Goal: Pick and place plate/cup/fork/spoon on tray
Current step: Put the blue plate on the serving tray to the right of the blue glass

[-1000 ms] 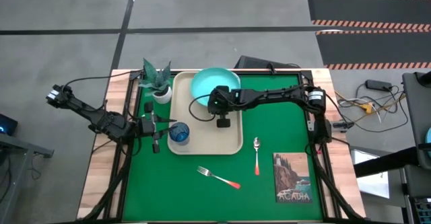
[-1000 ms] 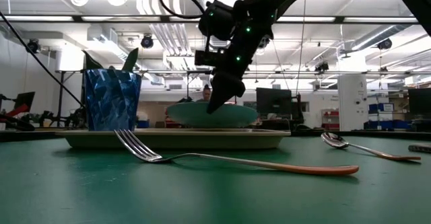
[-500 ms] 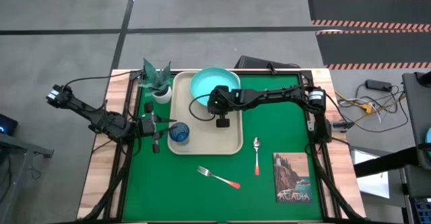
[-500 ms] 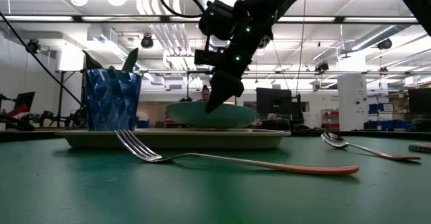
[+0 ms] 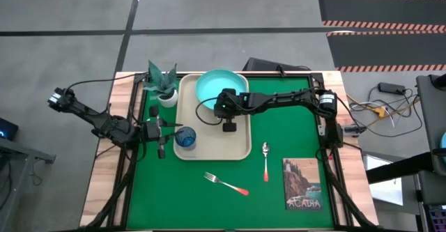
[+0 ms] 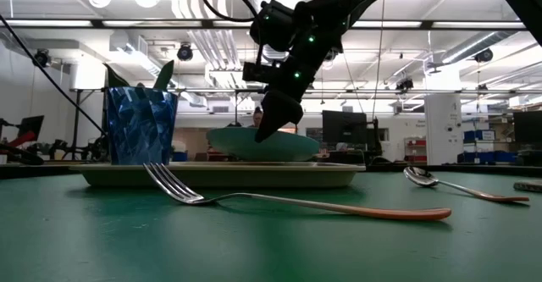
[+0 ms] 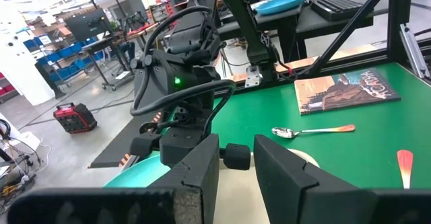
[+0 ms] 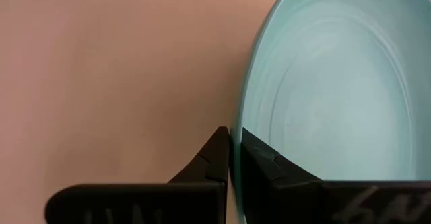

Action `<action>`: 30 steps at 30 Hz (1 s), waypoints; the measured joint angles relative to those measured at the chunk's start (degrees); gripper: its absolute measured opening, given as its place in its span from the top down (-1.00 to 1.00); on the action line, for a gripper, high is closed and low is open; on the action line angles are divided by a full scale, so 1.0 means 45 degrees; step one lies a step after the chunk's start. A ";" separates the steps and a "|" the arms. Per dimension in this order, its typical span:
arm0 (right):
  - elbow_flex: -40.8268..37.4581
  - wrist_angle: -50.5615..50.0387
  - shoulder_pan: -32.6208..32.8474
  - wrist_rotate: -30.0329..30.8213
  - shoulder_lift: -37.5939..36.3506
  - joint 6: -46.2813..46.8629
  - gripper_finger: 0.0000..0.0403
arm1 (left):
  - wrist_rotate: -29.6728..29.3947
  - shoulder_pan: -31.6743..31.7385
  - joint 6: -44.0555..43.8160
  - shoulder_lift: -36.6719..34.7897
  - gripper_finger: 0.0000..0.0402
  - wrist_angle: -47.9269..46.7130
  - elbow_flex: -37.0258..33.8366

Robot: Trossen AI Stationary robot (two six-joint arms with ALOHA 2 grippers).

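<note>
The right gripper (image 5: 228,125) is shown over the beige tray (image 5: 240,147), its two fingers (image 8: 266,163) pinched on the rim of the turquoise plate (image 5: 221,88); in the right wrist view the plate's edge (image 8: 237,136) is seen running between the two dark fingertips, with the tray's surface (image 8: 114,83) to one side and the plate's bowl (image 8: 330,96) to the other. The plate is located at the far end of the tray, and in the low view it (image 6: 288,145) is seen behind the gripper (image 6: 264,131), which descends to its near rim. The dark-blue cup (image 5: 185,137) is set upright at the tray's near left corner and appears tall at the left of the low view (image 6: 140,125). The left gripper (image 5: 162,130) is held just beside the tray's left edge, close to the cup, with its fingers (image 7: 195,177) parted and nothing between them. The fork (image 5: 226,184) is laid on the green mat (image 5: 293,113) in front of the tray, and the spoon (image 5: 265,161) is laid to the tray's right; both are untouched. A potted plant (image 5: 163,84) is placed at the tray's far left corner, and a book (image 5: 304,184) marked ACADIA is placed at the mat's near right.
</note>
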 joint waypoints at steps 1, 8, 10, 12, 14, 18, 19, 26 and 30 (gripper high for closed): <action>-0.0005 0.0002 0.0000 0.0000 0.0000 0.0000 0.96 | 0.0001 0.0001 -0.0004 0.0000 0.60 0.0000 0.0000; -0.0005 0.0203 0.0000 -0.0002 0.0000 0.0000 0.96 | -0.0004 0.0000 0.0000 0.0000 0.60 0.0000 0.0000; -0.0007 0.0256 0.0000 -0.0005 0.0000 0.0000 0.96 | -0.0022 -0.0003 0.0000 0.0000 0.60 0.0000 0.0000; -0.0042 0.0358 0.0000 -0.0006 0.0000 0.0000 0.96 | -0.0058 0.0001 0.0000 0.0000 0.60 0.0000 0.0000; -0.0155 0.0737 0.0000 -0.0150 0.0005 0.0005 0.96 | -0.0058 -0.0003 0.0000 0.0000 0.60 0.0000 0.0000; -0.0281 0.1181 0.0068 -0.0228 0.0055 -0.0003 0.96 | -0.0056 -0.0001 0.0000 0.0000 0.60 0.0000 0.0000; -0.0282 0.1277 0.0114 -0.0217 0.0137 -0.0006 0.96 | -0.0057 -0.0003 0.0000 0.0000 0.60 0.0000 0.0000; -0.0287 0.1589 0.0330 -0.0123 0.1016 -0.0416 0.96 | -0.0093 -0.0002 0.0000 0.0000 0.60 0.0019 0.0000; -0.0287 0.1488 0.0393 0.0461 0.1325 -0.0539 0.96 | -0.0129 0.0000 0.0000 0.0010 0.60 0.0014 0.0000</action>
